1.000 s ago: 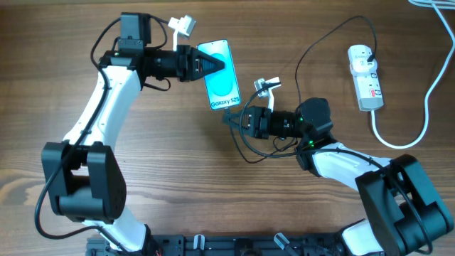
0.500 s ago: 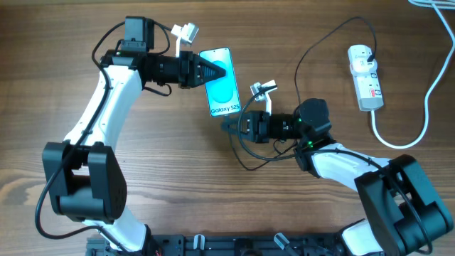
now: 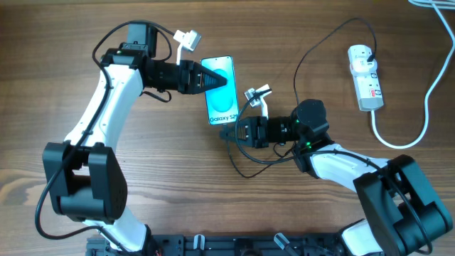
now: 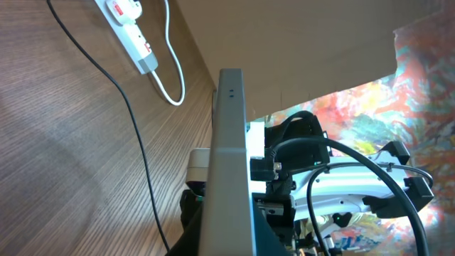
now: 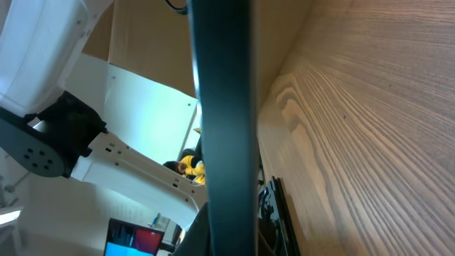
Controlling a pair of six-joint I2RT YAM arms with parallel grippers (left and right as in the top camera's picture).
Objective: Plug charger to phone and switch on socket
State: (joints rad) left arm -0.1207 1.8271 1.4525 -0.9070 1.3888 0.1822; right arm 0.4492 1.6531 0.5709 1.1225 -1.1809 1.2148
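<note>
My left gripper is shut on the phone, holding its turquoise screen up over the table. In the left wrist view the phone is an edge-on grey slab between the jaws. My right gripper sits at the phone's lower end and is shut on the end of the charger; the plug tip is hidden. The thin black charger cable runs from the socket and loops under my right arm. In the right wrist view the phone's dark edge fills the middle.
The socket's thick white cord curves along the right edge of the table. The socket and the black cable also show in the left wrist view. The cable loop lies on the wood below the phone.
My left gripper has carried the phone slightly towards me. My right gripper has moved slightly towards me at the phone's lower end, dragging the cable loop with it.
</note>
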